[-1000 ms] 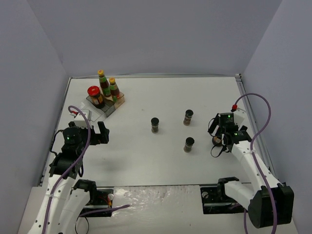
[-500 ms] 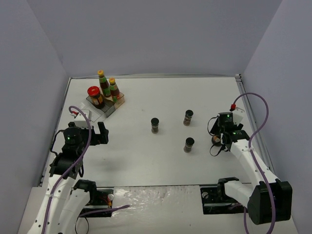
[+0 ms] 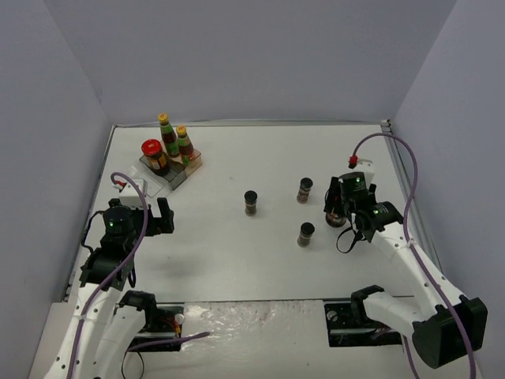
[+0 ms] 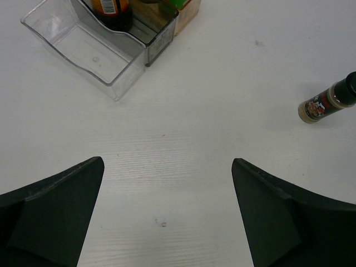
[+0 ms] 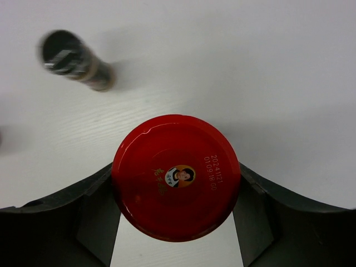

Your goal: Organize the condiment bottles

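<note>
My right gripper (image 5: 176, 179) is shut on a squat dark jar with a red lid (image 5: 176, 177), one finger pressed against each side. From above, this jar (image 3: 334, 215) sits at the right of the table under the right gripper (image 3: 338, 207). Three black-capped spice jars (image 3: 251, 202) (image 3: 305, 189) (image 3: 306, 234) stand mid-table. A second red-lidded jar (image 3: 151, 155) and two yellow-capped sauce bottles (image 3: 166, 133) (image 3: 184, 142) stand in the rack. My left gripper (image 4: 167, 222) is open over bare table.
The clear and tan stepped rack (image 3: 175, 172) stands at the back left; its clear front compartment (image 4: 92, 50) holds nothing. A spice jar (image 4: 327, 103) shows at the right of the left wrist view. Grey walls close in the table.
The right gripper closed on the red-lidded jar and carried it left and away from the table's right edge. The left arm stayed still.
</note>
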